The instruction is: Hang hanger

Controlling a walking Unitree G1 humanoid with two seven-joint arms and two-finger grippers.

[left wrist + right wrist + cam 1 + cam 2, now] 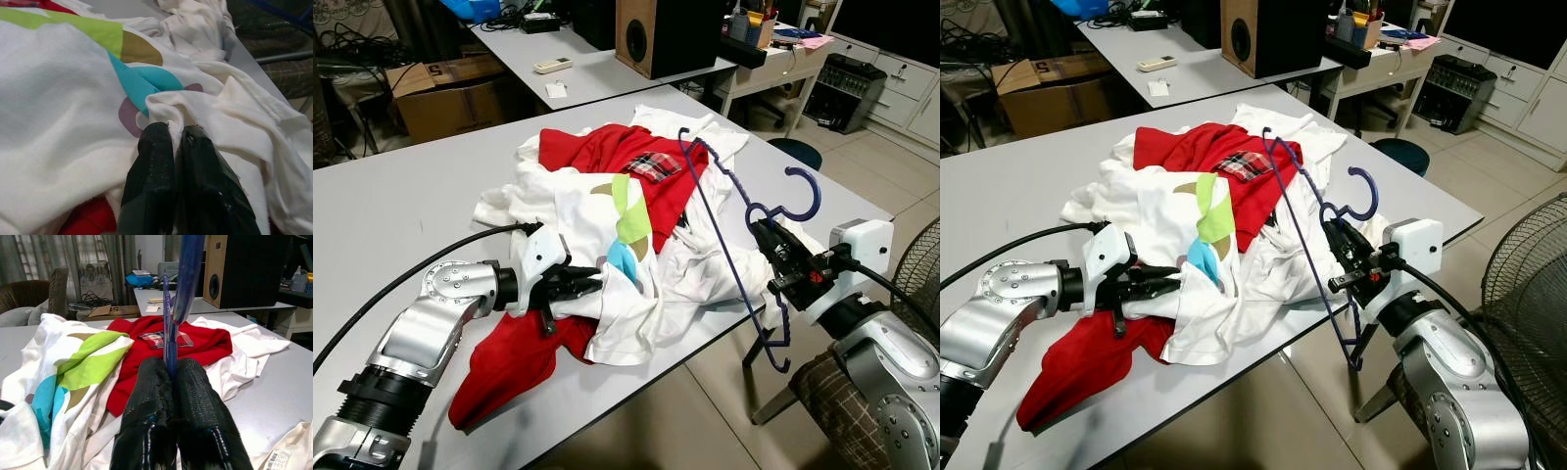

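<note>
At lower right of the frame, the right gripper (771, 245) pinches a blue hanger (744, 225) over the tabletop (401, 196) edge. Left of center, the left gripper (592, 284) is clamped on a white shirt (58, 98) atop the clothes pile (607, 176).

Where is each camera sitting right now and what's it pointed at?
Left eye, right eye: on the head, looking down at the table; both arms show.
Left wrist: along the left gripper, shut on the white shirt.
Right wrist: along the right gripper, shut on the blue hanger.
Both wrist views share the white shirt's green and teal print.
</note>
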